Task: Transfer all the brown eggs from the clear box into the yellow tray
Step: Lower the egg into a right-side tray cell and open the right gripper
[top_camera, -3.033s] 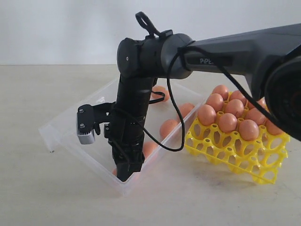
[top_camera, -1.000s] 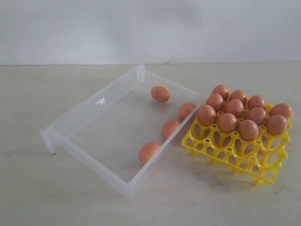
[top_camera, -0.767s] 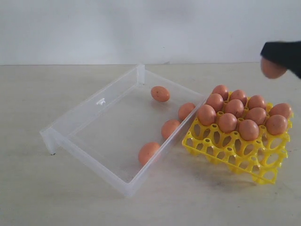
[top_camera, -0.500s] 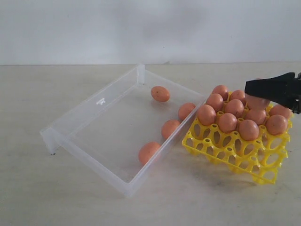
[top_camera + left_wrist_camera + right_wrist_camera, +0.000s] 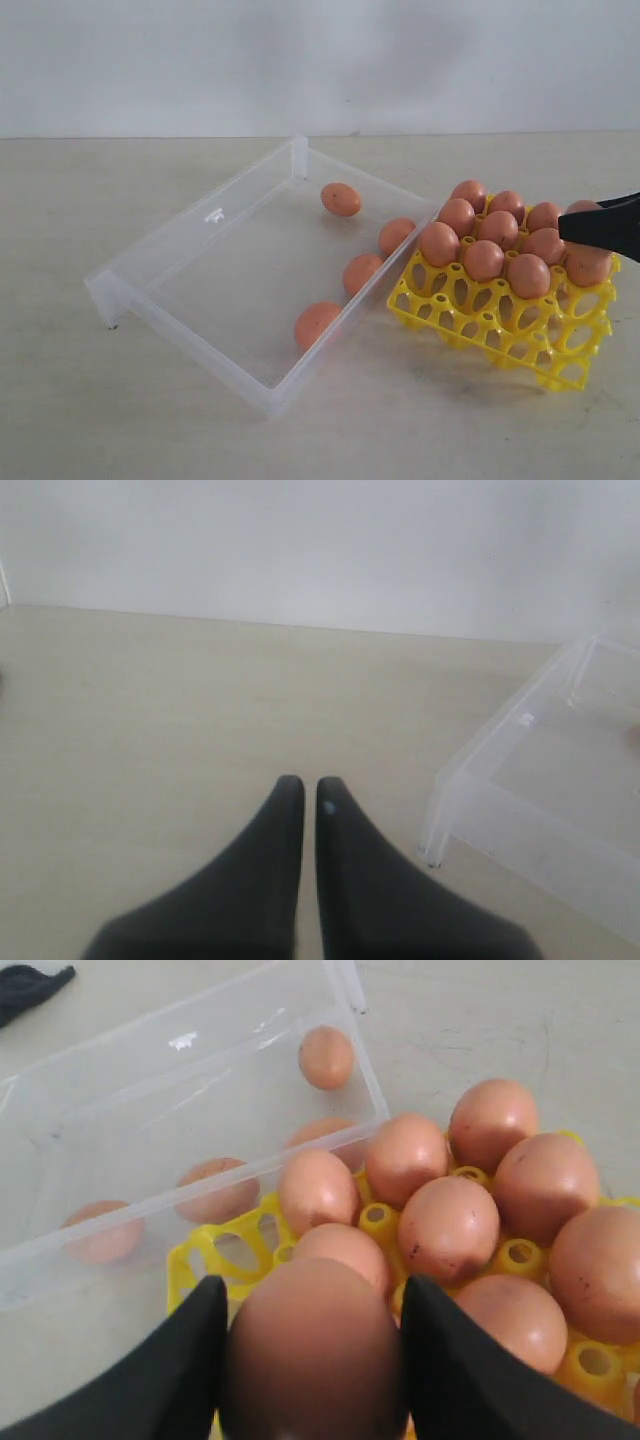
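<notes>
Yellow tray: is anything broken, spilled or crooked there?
Nothing looks broken or spilled. The brown eggs in the yellow tray sit neatly in their cells, beside the clear box. The right tool holds one more egg above them.

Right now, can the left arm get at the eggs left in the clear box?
Probably yes: the clear box is open-topped, the right claw is over the yellow tray, and nothing covers its four brown eggs.

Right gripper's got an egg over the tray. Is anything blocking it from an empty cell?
Nothing visible covers the empty near-side cells of the yellow tray. The right gripper holds the held egg above the filled rows, so the seated eggs lie right beneath it and border the free cells.
</notes>
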